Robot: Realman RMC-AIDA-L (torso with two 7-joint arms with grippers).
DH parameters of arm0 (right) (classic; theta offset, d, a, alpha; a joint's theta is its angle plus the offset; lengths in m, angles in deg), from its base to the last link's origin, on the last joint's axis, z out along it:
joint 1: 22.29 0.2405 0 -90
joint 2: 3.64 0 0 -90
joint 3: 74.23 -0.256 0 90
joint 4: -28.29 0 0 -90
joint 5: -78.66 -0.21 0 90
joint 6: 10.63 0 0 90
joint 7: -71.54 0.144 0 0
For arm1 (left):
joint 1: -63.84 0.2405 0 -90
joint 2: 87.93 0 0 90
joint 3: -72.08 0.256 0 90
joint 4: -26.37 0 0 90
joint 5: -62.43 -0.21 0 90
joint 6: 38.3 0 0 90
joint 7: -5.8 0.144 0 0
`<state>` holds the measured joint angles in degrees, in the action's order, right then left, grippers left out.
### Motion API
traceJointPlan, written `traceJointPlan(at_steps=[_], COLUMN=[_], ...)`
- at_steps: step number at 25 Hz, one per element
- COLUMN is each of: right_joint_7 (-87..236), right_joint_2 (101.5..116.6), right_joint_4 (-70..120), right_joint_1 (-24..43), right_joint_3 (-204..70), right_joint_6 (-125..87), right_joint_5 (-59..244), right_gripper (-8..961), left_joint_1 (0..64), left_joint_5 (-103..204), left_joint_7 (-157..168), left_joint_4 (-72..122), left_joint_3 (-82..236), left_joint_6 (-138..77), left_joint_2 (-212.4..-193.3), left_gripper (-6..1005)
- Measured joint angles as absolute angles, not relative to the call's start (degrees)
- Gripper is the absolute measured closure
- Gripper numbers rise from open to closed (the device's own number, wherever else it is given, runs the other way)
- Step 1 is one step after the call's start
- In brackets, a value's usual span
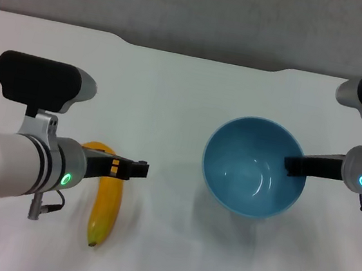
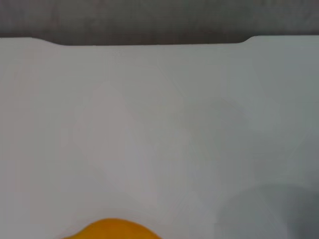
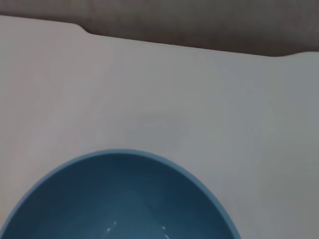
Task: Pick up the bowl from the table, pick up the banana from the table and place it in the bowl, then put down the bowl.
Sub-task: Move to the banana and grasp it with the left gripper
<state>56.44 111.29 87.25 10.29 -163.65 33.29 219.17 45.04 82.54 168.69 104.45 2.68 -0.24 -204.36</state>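
Observation:
The light-blue bowl (image 1: 245, 171) is in the right half of the head view, tilted a little, with a soft shadow on the table (image 1: 188, 95) under it. My right gripper (image 1: 289, 166) reaches in from the right and is shut on the bowl's right rim, one dark finger showing inside the rim. The right wrist view looks down into the bowl (image 3: 119, 199). The yellow banana (image 1: 107, 207) lies on the table at the left. My left gripper (image 1: 141, 169) hovers over its upper end, pointing right. In the left wrist view only the curved top of the banana (image 2: 112, 230) shows.
The white table's far edge has a shallow notch (image 1: 202, 55) against a grey background. Bare tabletop lies between banana and bowl and along the front.

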Motion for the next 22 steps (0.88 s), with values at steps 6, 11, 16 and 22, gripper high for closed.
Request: traceJointPlan(at_steps=[6, 11, 16, 22], right_joint_7=[56.8, 56.8, 56.7, 56.5], right_joint_2=[111.27, 111.3, 111.32, 111.32], right_joint_4=[86.7, 86.7, 86.7, 86.7], right_joint_1=[10.4, 10.3, 10.3, 10.4], right_joint_3=[-163.5, -163.5, -163.4, -163.3], right_joint_6=[33.1, 32.8, 32.9, 32.9], right_joint_5=[219.1, 219.1, 219.1, 219.0], right_gripper=[924, 922, 924, 924], left_joint_1=[44.4, 40.7, 39.0, 38.9], left_joint_5=[83.5, 86.5, 87.3, 86.8], left_joint_7=[168.7, 168.7, 168.7, 168.7], left_joint_4=[101.9, 95.5, 92.2, 90.8], left_joint_3=[2.6, 2.8, 2.9, 3.6], left_joint_6=[-1.5, -1.6, -2.1, -4.3], left_joint_2=[-204.59, -204.81, -204.82, -204.89], left_gripper=[125, 129, 132, 137])
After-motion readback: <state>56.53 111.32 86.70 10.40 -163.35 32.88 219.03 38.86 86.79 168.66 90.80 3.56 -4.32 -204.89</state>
